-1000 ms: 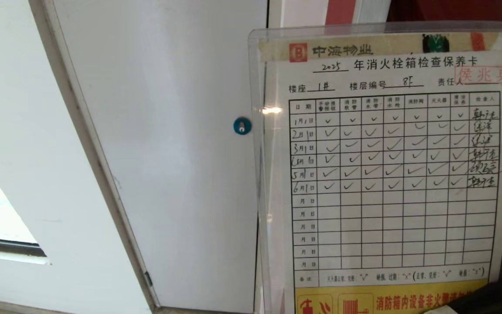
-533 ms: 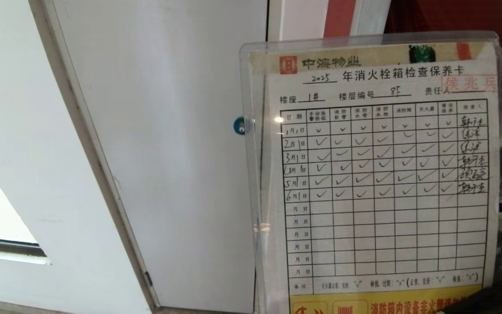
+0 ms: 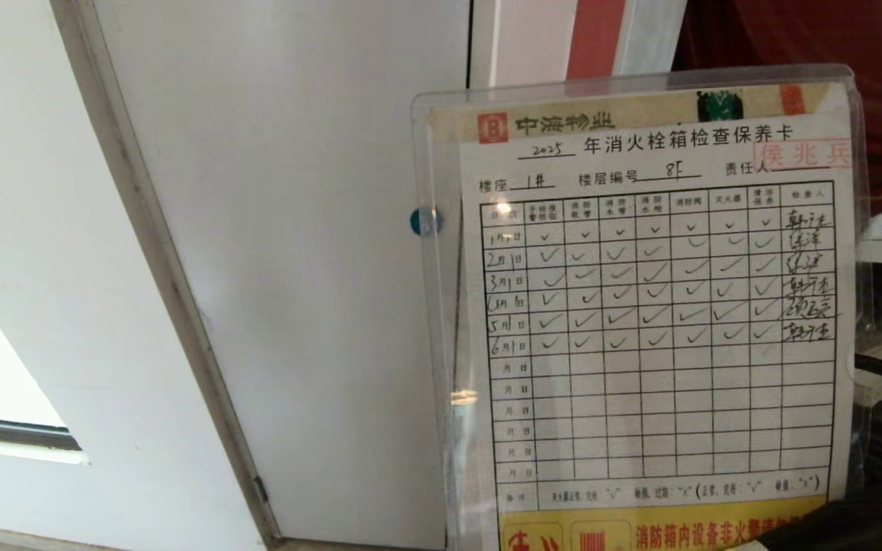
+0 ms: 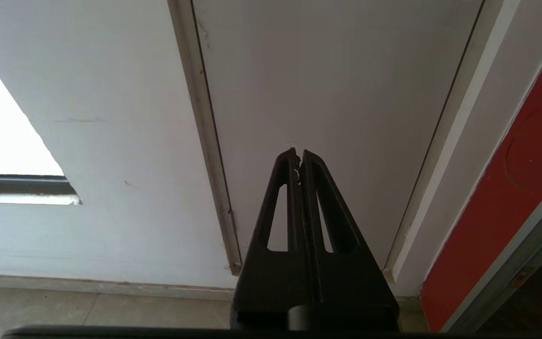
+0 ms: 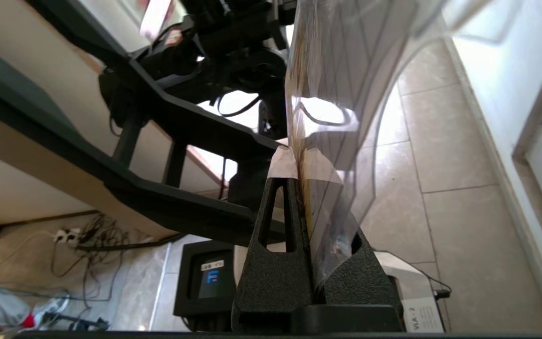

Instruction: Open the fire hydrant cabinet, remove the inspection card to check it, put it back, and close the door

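Right gripper (image 5: 303, 162) clamped on the bottom edge of the inspection card (image 3: 640, 321) – card in its clear sleeve pinched flat between the 2 fingers, held upright in front of the head camera, printed side facing it. Rows legible: 6 filled with ticks, rest blank. Long axis runs vertical, straight up from the fingertips, so the whole sheet stands above the gripper with the sleeve flexing a bit near the grip. Card overlaps the white panel door (image 3: 295, 268) and half covers its blue lock (image 3: 418, 221). Fire hydrant cabinet (image 3: 808, 38) shows only as red interior behind the card's top right edge, so the return path looks to be up and to the right, away from the camera – right arm is the only one placed for it. Left gripper (image 4: 299, 157) parked low, fingers together, holding nothing, pointing at the white panel door near the floor. Judging this as the check step; put-back and closing the door not done yet
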